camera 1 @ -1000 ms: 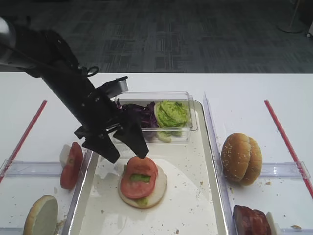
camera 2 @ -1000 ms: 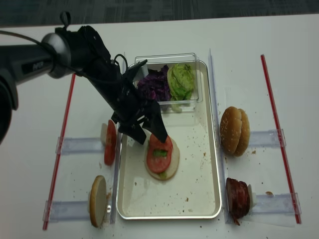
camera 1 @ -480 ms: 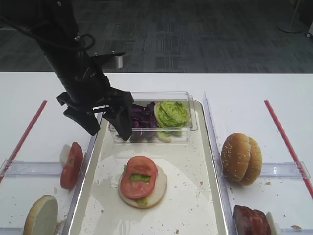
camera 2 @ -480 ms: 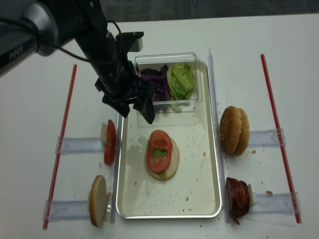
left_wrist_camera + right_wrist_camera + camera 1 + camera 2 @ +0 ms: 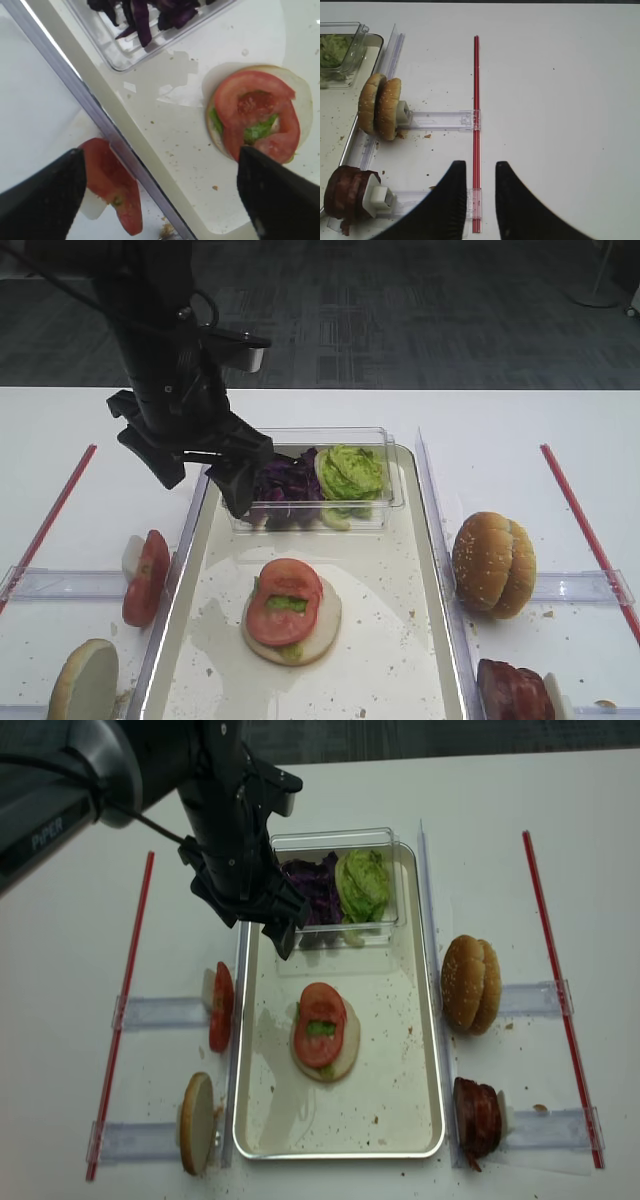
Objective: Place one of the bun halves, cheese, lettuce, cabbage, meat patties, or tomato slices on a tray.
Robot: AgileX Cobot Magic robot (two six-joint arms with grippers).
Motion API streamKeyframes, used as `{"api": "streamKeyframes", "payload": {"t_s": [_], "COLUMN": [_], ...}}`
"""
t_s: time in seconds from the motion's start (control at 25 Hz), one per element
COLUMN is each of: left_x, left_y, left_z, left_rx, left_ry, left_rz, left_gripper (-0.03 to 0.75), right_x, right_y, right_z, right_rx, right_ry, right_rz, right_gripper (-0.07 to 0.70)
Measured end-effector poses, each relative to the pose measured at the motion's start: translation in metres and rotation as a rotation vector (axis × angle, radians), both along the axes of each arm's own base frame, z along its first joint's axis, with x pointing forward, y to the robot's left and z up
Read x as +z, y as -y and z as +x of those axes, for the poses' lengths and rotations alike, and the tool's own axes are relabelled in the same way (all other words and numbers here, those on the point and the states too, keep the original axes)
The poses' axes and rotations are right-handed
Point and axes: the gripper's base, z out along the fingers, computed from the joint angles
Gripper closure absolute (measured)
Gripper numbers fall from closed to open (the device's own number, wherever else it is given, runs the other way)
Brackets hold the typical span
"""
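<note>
1. One tomato slice (image 5: 285, 602) lies flat on a bun half (image 5: 291, 630) with lettuce, at centre of the tray (image 5: 420, 640). I judge it placed.
2. I see the left gripper (image 5: 196, 472) at upper left, jaws spread wide and empty, above the tray's left rim.
3. A spare tomato slice stands on edge in a clear holder (image 5: 60, 583) at middle left — presumably for easy pinching.
4. The right gripper (image 5: 476, 200) is partly open, holding nothing, over the white table (image 5: 560, 100) — dark carpet beyond.
</note>
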Motion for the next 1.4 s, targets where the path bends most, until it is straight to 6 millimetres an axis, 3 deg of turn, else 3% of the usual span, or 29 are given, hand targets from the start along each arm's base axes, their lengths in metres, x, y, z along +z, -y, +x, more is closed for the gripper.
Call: {"api": "streamKeyframes", "payload": {"t_s": [0.4,0.64,1.12,1.4], "left_x": [0.002,0.002,0.002,0.003], "left_y": [-0.020,-0.056,-0.148,-0.171], "left_z": [0.010,0.024,0.041,0.041], "left_rx": [-0.003,0.086,0.367,0.442], "left_ry": [0.090,0.092,0.049,0.033], "left_rz": [0.172,0.198,0.151,0.099], "left_gripper": [0.149,0.149,0.149,0.149], "right_x": [0.000,0.000,0.000,0.000], "right_y": [0.000,0.000,0.000,0.000], "right_z": [0.000,0.000,0.000,0.000], "right_rx": [0.000,0.000,0.000,0.000], "right_ry": [0.000,0.000,0.000,0.000], "right_rz": [0.000,0.000,0.000,0.000], "right_gripper": [0.438,0.438,0.438,0.438]}}
